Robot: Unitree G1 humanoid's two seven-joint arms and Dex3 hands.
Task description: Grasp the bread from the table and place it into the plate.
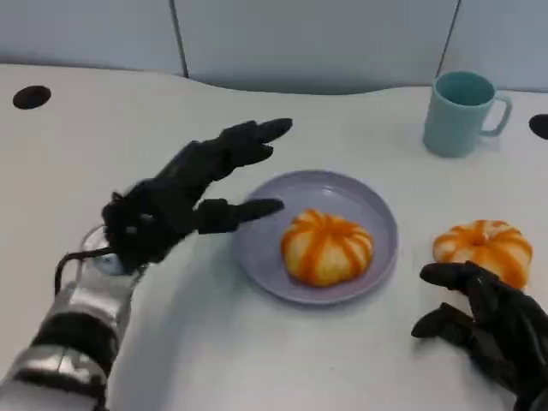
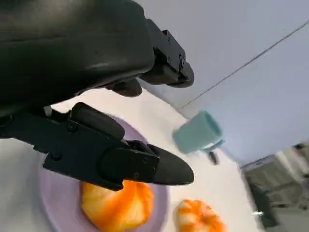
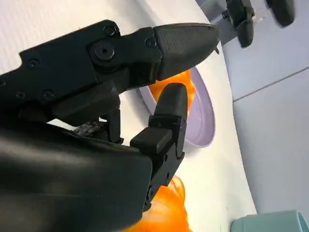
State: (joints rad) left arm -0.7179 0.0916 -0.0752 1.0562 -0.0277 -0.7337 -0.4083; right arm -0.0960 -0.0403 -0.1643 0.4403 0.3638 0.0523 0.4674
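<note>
One orange-striped bread roll (image 1: 327,247) lies in the lavender plate (image 1: 342,193) at the table's middle. A second striped roll (image 1: 484,247) sits on the table to the plate's right. My left hand (image 1: 184,201) hovers just left of the plate with its fingers spread and nothing in them, its thumb over the rim. My right hand (image 1: 488,324) rests low beside the second roll, fingers apart and empty, one fingertip close to the roll. The left wrist view looks past the left fingers (image 2: 120,162) to the plated roll (image 2: 118,205). In the right wrist view the table roll (image 3: 166,212) lies close under the hand.
A teal mug (image 1: 462,111) stands at the back right, behind the second roll. Two dark round holes (image 1: 32,97) mark the white tabletop at its far left and far right. A grey wall panel runs along the table's back edge.
</note>
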